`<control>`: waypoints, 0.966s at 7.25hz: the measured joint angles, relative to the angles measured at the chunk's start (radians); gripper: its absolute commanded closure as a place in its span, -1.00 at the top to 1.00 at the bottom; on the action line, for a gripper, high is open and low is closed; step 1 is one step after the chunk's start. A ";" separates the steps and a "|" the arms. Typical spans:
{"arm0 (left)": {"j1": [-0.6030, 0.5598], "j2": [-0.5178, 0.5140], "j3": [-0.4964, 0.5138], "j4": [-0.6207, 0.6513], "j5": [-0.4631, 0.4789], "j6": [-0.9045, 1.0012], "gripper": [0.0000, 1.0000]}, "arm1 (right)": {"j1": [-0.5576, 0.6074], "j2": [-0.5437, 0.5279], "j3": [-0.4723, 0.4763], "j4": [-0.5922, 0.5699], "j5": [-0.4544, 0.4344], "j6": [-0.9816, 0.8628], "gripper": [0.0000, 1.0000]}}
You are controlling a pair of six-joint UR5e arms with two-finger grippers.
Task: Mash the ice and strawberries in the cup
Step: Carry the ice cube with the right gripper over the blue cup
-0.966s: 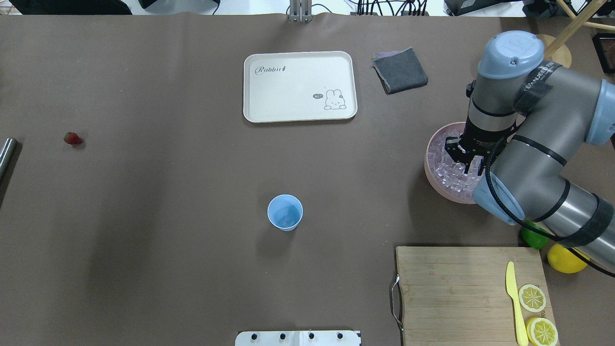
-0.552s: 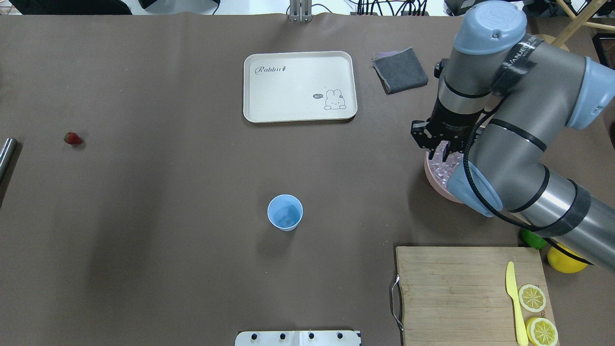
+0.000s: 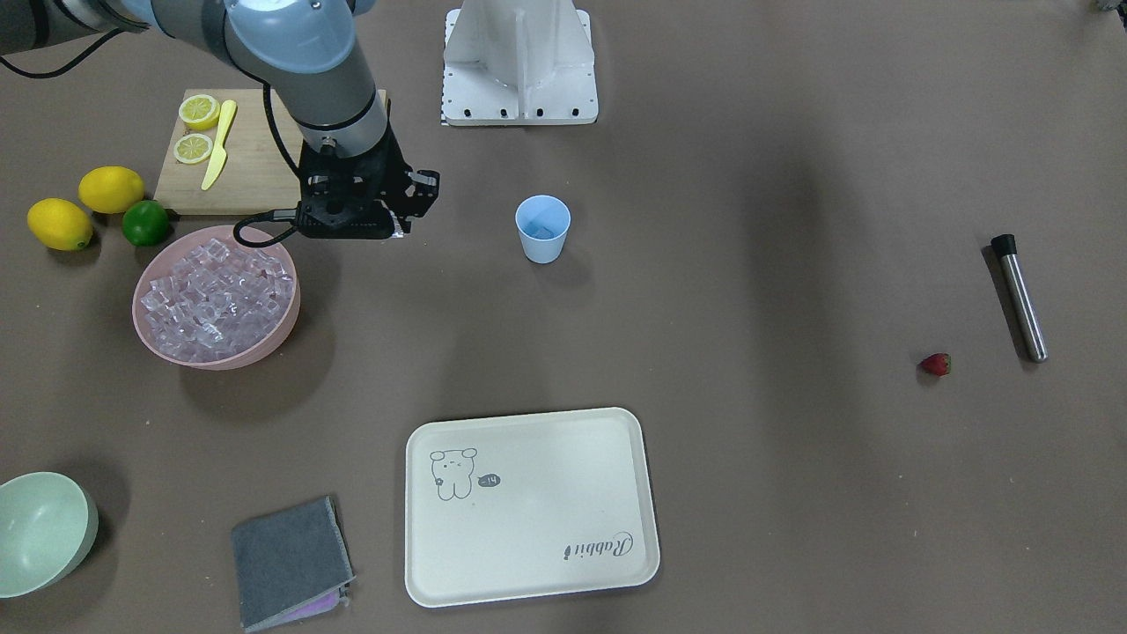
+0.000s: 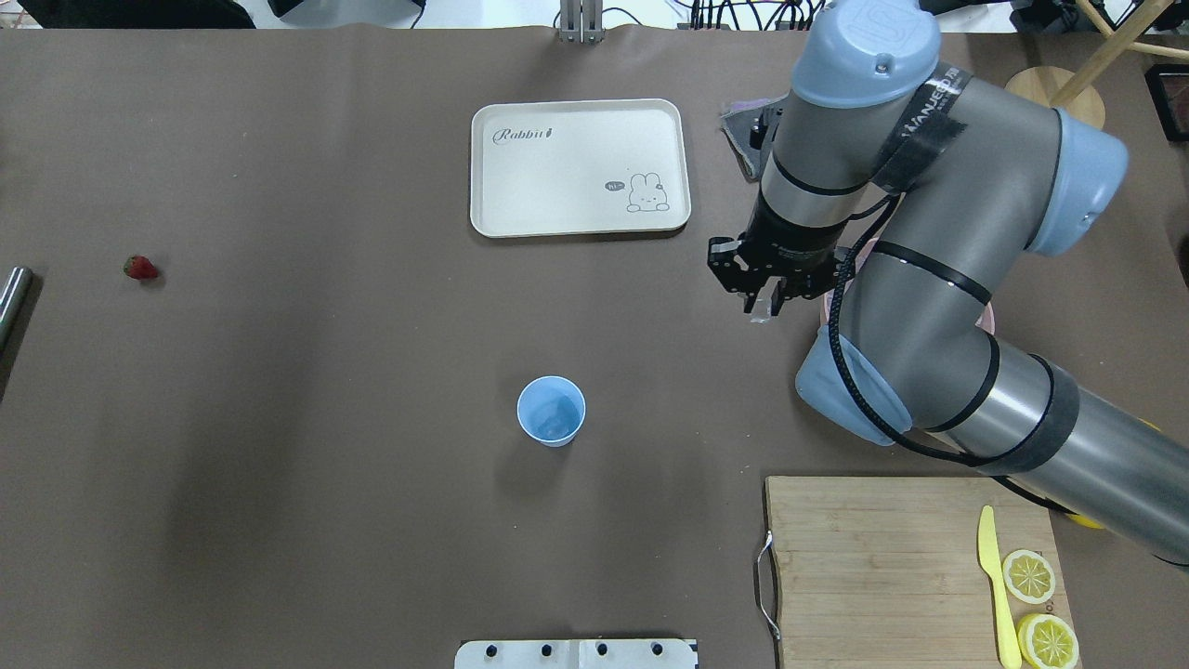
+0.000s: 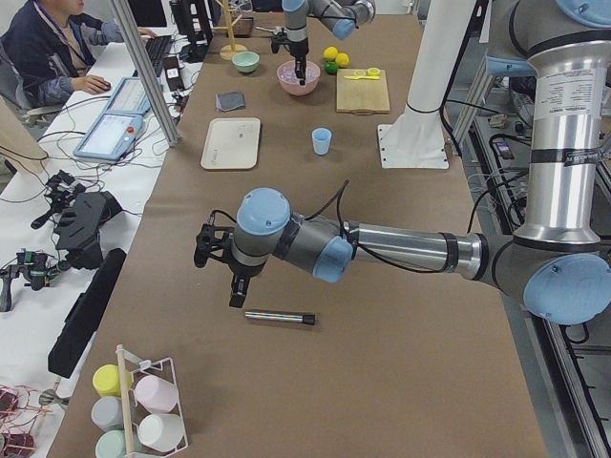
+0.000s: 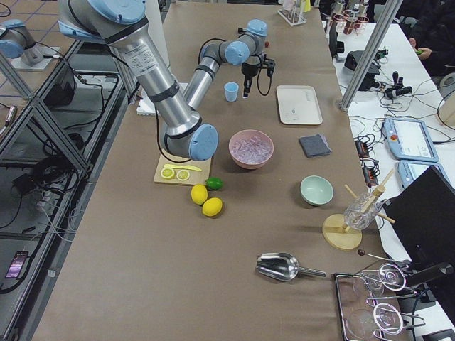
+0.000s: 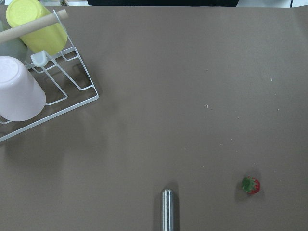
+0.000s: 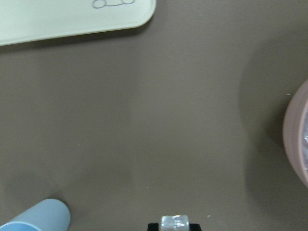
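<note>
Clamping ice point(image 8: 174, 222), right end effector point(image 4: 764, 307) hangs past bowl rim point(image 8: 291, 130).

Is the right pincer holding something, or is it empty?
Holding: the right pincer is shut on one clear ice cube, which the right wrist view shows clamped at its bottom edge.

A cream tray point(image 4: 557, 177) (a rabbit drawn on it) lies far centre, a folded grey cloth point(image 3: 286, 559) to its right. Near right, a wooden cutting board point(image 4: 882, 557) carries two lemon slices point(image 4: 1029, 576) and a yellow knife point(image 4: 994, 585). Two lemons point(image 3: 111, 188) and a lime point(image 3: 145, 222) sit near a pink bowl point(image 3: 220, 359).
</note>
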 measured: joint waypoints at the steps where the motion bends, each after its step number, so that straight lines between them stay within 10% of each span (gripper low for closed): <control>1: 0.000 0.004 0.001 0.000 0.000 0.000 0.95 | -0.032 0.001 -0.010 0.068 -0.024 0.023 -0.46; 7: 0.001 0.025 0.007 0.001 -0.004 0.000 0.95 | -0.203 0.136 -0.140 0.269 -0.173 0.287 -0.46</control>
